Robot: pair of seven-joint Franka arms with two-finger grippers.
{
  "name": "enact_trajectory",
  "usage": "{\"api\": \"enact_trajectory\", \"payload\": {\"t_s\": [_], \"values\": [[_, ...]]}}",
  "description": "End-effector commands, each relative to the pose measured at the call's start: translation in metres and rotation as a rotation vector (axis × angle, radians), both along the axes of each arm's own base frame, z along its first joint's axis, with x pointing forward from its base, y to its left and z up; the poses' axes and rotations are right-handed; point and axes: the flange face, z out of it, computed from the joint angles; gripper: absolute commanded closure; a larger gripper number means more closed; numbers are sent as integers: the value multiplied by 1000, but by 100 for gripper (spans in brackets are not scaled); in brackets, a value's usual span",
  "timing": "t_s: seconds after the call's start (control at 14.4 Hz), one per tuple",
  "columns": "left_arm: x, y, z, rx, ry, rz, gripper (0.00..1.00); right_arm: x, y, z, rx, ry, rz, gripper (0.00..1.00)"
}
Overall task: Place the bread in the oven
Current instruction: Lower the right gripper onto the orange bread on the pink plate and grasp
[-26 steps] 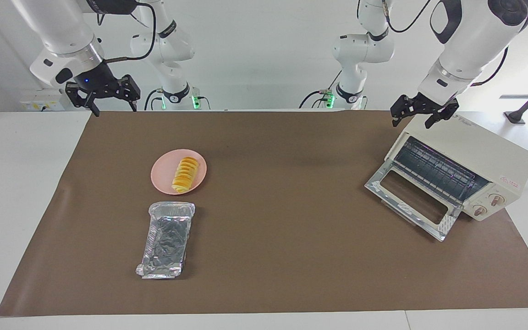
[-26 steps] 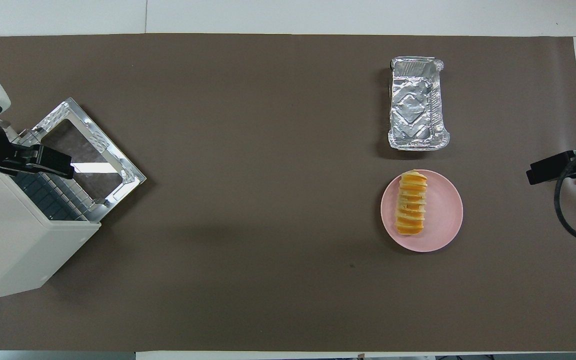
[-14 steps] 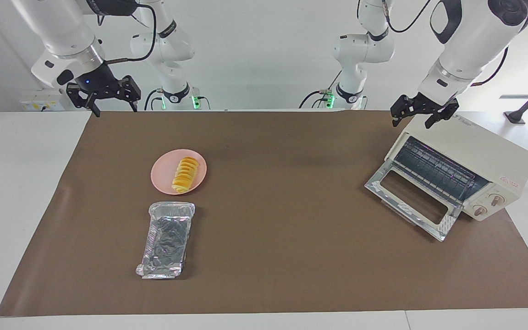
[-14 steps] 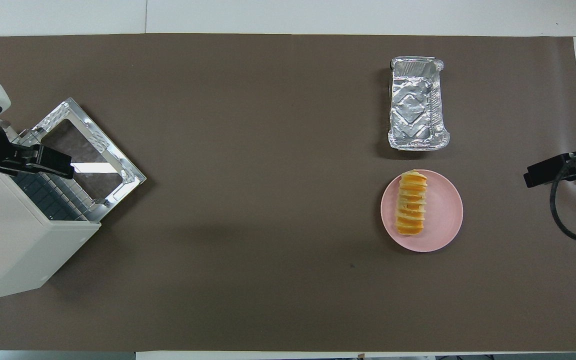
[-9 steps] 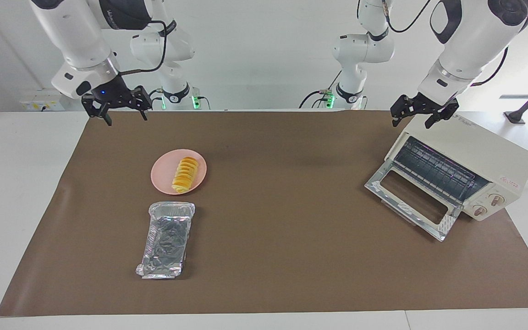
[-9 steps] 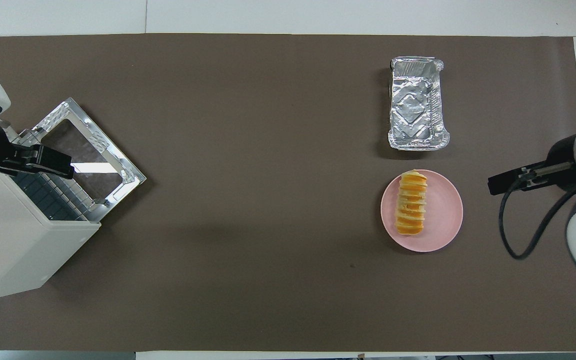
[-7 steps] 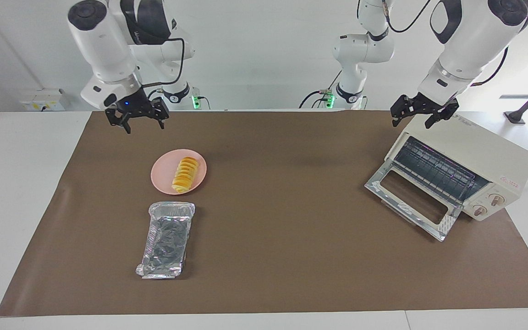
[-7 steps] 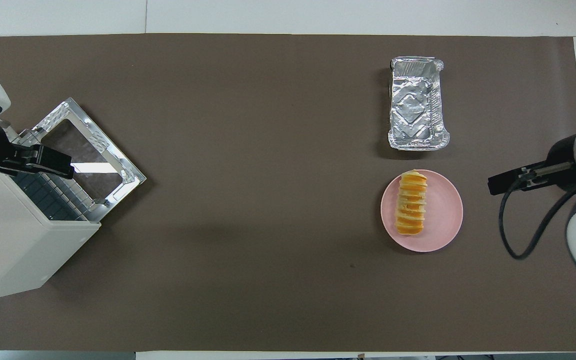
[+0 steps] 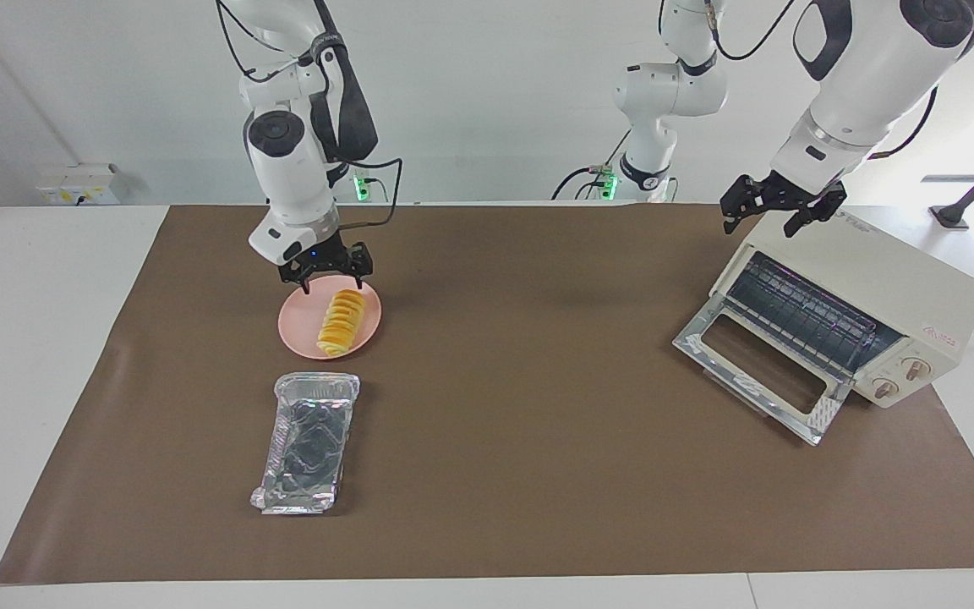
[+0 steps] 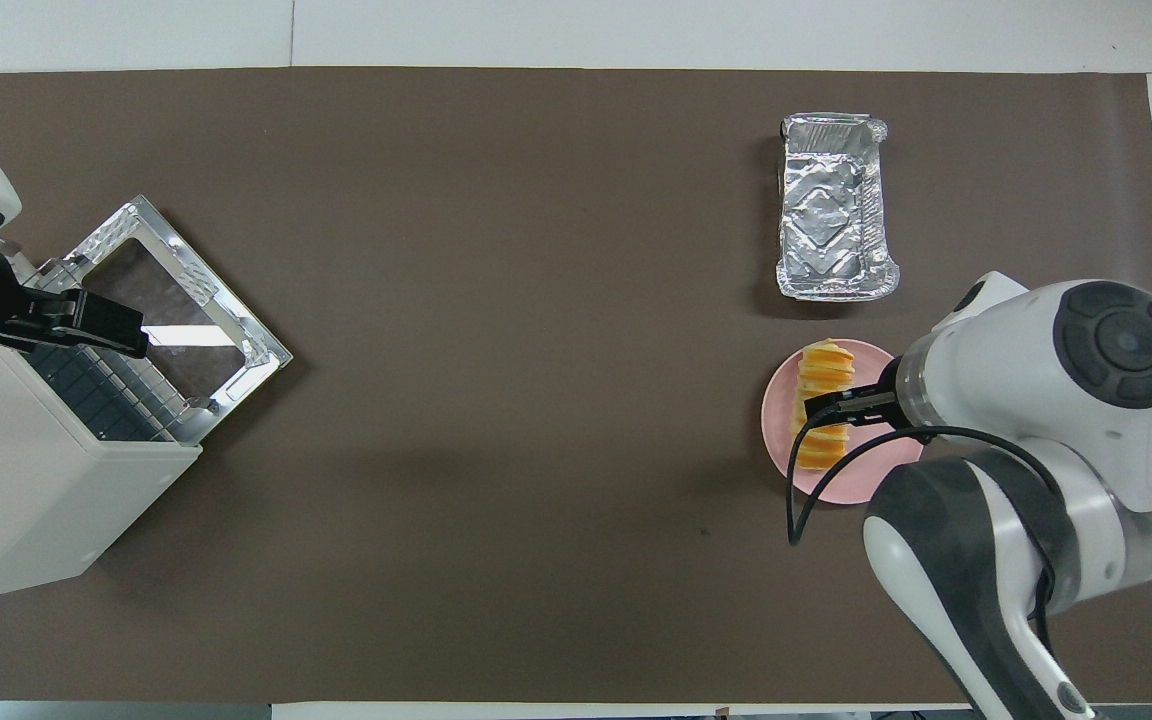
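Observation:
The yellow-orange ridged bread (image 9: pixel 341 322) lies on a round pink plate (image 9: pixel 297 326) toward the right arm's end of the table. My right gripper (image 9: pixel 333 279) is open and hangs low over the bread's middle, not closed on it. In the overhead view the right gripper (image 10: pixel 841 406) covers the middle of the bread (image 10: pixel 824 366) on the plate (image 10: pixel 831 482). The cream-white oven (image 9: pixel 893 292) stands toward the left arm's end with its glass door (image 9: pixel 757 372) dropped open. My left gripper (image 9: pixel 779 207) waits open over the oven's top corner.
A crinkled silver foil tray (image 9: pixel 308 442) lies beside the plate, farther from the robots; it also shows in the overhead view (image 10: pixel 834 206). Brown paper (image 9: pixel 521 406) covers the table. The oven (image 10: pixel 26 500) and left gripper (image 10: pixel 86 322) sit at the overhead view's edge.
My right arm has swung in from the table's edge and come down over the bread on the plate. The left arm, oven, plate and tray have not moved.

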Motion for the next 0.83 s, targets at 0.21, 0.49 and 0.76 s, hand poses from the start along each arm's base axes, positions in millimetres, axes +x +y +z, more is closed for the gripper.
{"api": "enact_trajectory", "payload": {"t_s": [0.21, 0.49, 0.76], "values": [[-6, 4, 3, -10, -3, 6, 0, 19, -8, -44, 9, -37, -142, 0], [-6, 4, 3, -10, -3, 6, 0, 24, -8, -70, 7, -28, -218, 0], [-6, 4, 3, -10, -3, 6, 0, 25, -9, -72, 9, -34, -216, 29]]}}
